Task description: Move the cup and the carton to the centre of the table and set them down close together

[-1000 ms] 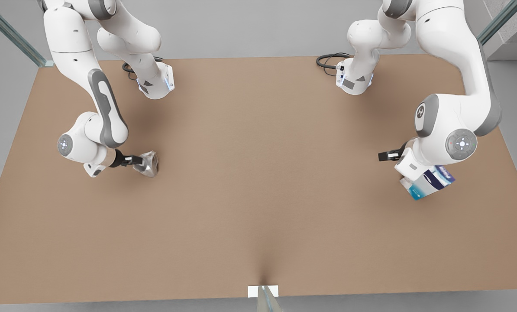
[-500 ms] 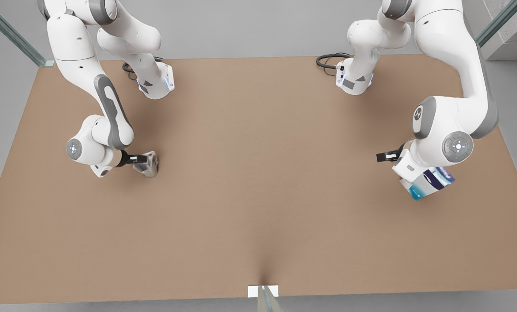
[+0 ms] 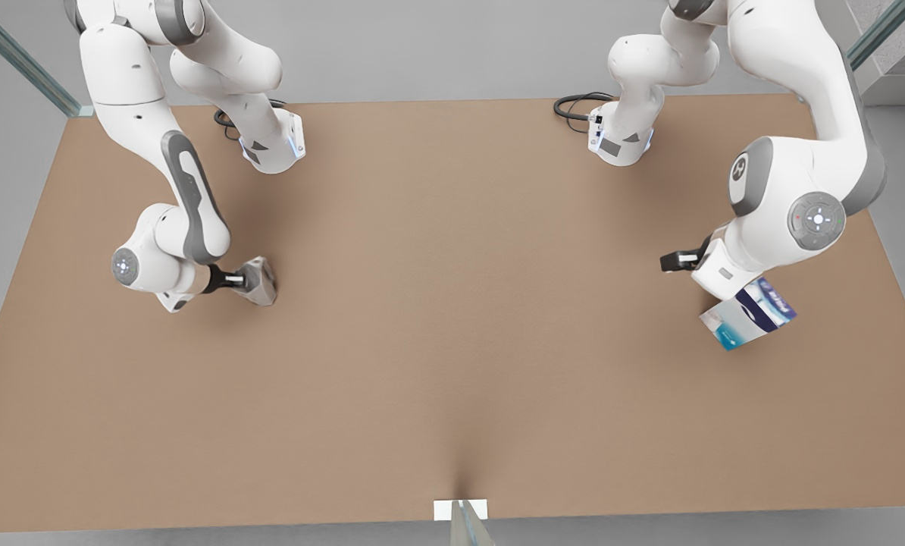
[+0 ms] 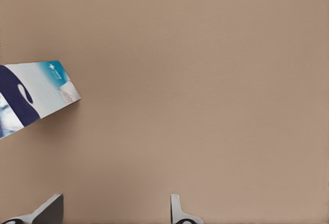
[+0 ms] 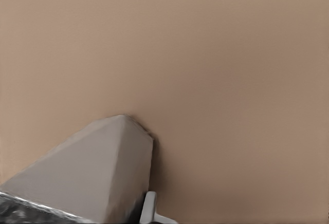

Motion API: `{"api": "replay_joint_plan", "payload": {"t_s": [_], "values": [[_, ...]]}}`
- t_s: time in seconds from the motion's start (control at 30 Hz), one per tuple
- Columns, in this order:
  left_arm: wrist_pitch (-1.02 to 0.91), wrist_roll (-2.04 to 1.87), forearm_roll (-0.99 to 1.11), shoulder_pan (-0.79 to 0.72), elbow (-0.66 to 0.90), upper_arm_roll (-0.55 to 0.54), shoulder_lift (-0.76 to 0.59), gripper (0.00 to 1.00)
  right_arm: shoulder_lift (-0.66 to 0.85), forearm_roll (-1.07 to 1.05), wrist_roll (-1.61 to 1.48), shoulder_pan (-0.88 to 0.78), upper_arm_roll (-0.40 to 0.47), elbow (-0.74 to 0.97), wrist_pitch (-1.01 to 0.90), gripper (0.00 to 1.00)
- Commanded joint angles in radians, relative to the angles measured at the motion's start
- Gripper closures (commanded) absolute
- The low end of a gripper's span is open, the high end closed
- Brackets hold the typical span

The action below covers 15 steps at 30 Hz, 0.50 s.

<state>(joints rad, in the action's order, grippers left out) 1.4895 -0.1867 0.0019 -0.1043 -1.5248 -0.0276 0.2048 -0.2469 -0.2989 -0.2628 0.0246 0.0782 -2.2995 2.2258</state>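
Observation:
The silvery-grey cup (image 3: 259,281) is at the front view's left, just above or on the table (image 3: 452,303); I cannot tell which. My right gripper (image 3: 234,279) is shut on it from the side. In the right wrist view the cup (image 5: 87,178) hides one side of the gripper, and one fingertip (image 5: 149,211) shows against it. The white, light-blue and navy carton (image 3: 748,312) lies at the front view's right. My left gripper (image 4: 114,211) hangs open beside the carton (image 4: 36,95), nothing between its fingers. One dark finger (image 3: 677,262) sticks out towards the table's middle.
Two white arm bases (image 3: 270,144) (image 3: 619,136) stand at the table's far edge, each with a black cable. A small white marker (image 3: 460,509) sits at the middle of the near edge. Bare tabletop spreads between the two grippers.
The arm by the carton has lifted its wrist a little up and away; the carton has stayed put. The cup has turned in the right gripper and now looks narrower.

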Motion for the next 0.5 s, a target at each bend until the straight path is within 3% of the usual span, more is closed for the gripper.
{"api": "replay_joint_plan", "payload": {"t_s": [0.0, 0.3, 0.47], "values": [[0.0, -0.004, -0.003, 0.0, 0.0, 0.0, -0.001, 0.0, 0.001, 0.006, 0.004, 0.002, 0.0, 0.0, 0.0, 0.79], [-0.003, 0.001, 0.0, 0.0, 0.002, 0.0, -0.007, 0.0, -0.002, 0.001, 0.05, 0.003, 0.008, 0.069, -0.071, 0.79], [0.002, 0.006, 0.0, 0.0, 0.002, 0.002, -0.002, 0.0, -0.003, -0.003, 0.281, -0.003, -0.106, 0.212, -0.147, 0.79]]}}
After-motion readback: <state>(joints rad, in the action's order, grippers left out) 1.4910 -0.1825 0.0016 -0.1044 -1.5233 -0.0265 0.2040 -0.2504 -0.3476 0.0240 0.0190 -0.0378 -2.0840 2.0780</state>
